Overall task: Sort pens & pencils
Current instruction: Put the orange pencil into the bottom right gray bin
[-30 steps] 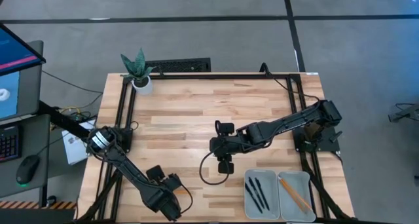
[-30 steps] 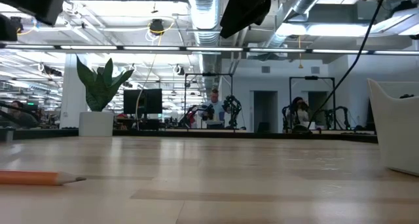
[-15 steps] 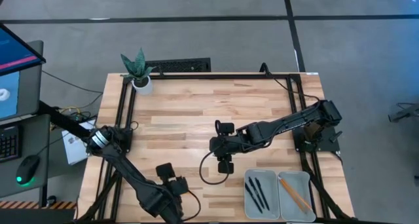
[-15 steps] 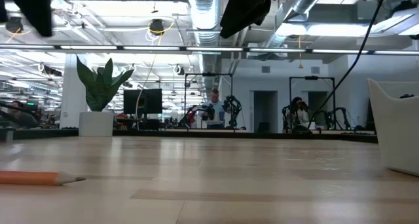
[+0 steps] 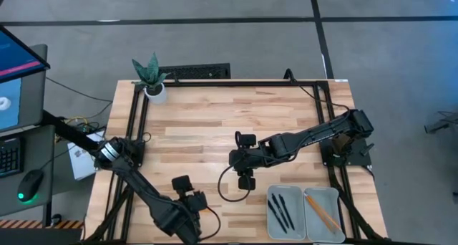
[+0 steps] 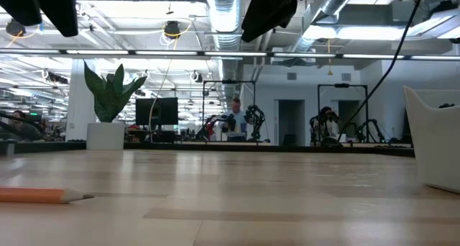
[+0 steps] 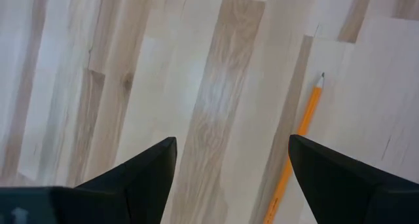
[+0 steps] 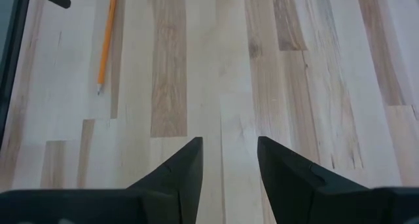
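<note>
One orange pencil [image 7: 298, 142] lies flat on the wooden table near its front edge; it also shows in the low view [image 6: 43, 196] and the right wrist view [image 8: 107, 37]. My left gripper [image 7: 232, 178] hangs open above the table, with the pencil just beside one finger and untouched. My right gripper [image 8: 229, 165] hovers open over the table's middle [image 5: 245, 179], nothing between its fingers. Three black pens [image 5: 281, 211] lie in the left grey tray [image 5: 272, 227]. Another orange pencil [image 5: 322, 213] lies in the right tray [image 5: 336, 202].
The two trays stand side by side at the front right; one shows as a white wall [image 6: 435, 145] in the low view. A potted plant [image 5: 152, 79] stands at the far left corner. Bare wood lies between the arms.
My left gripper has risen from the table and rolled its wrist, shifting a little toward the table's right, still open. The pencil on the table has stayed where it was. My right arm has kept still.
</note>
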`<move>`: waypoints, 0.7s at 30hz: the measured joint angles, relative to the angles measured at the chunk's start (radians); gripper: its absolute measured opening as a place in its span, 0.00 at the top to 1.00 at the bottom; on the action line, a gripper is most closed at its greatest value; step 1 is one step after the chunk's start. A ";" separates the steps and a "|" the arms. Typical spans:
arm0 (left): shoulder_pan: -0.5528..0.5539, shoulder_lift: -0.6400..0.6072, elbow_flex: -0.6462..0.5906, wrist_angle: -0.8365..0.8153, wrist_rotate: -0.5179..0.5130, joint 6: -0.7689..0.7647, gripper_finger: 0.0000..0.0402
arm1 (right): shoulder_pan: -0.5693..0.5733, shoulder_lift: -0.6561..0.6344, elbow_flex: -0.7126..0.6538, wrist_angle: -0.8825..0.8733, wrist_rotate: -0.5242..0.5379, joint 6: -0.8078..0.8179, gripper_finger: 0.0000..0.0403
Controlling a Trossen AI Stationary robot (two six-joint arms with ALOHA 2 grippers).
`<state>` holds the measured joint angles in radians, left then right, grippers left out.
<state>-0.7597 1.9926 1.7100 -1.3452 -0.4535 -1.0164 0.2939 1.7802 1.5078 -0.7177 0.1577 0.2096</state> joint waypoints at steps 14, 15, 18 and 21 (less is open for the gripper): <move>0.000 0.000 0.000 0.009 -0.005 -0.012 0.24 | -0.002 0.000 0.000 0.000 0.000 -0.009 0.58; 0.000 0.000 0.000 0.010 -0.001 -0.006 0.22 | -0.002 0.000 0.000 0.000 0.000 -0.009 0.58; 0.000 0.000 0.000 0.011 -0.004 -0.020 0.16 | -0.002 0.000 0.000 0.000 0.000 -0.009 0.58; 0.000 0.000 0.000 0.006 0.002 -0.038 0.13 | -0.002 0.000 0.000 0.000 0.000 -0.009 0.59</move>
<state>-0.7593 1.9926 1.7100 -1.3388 -0.4520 -1.0548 0.2920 1.7802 1.5078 -0.7177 0.1581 0.2005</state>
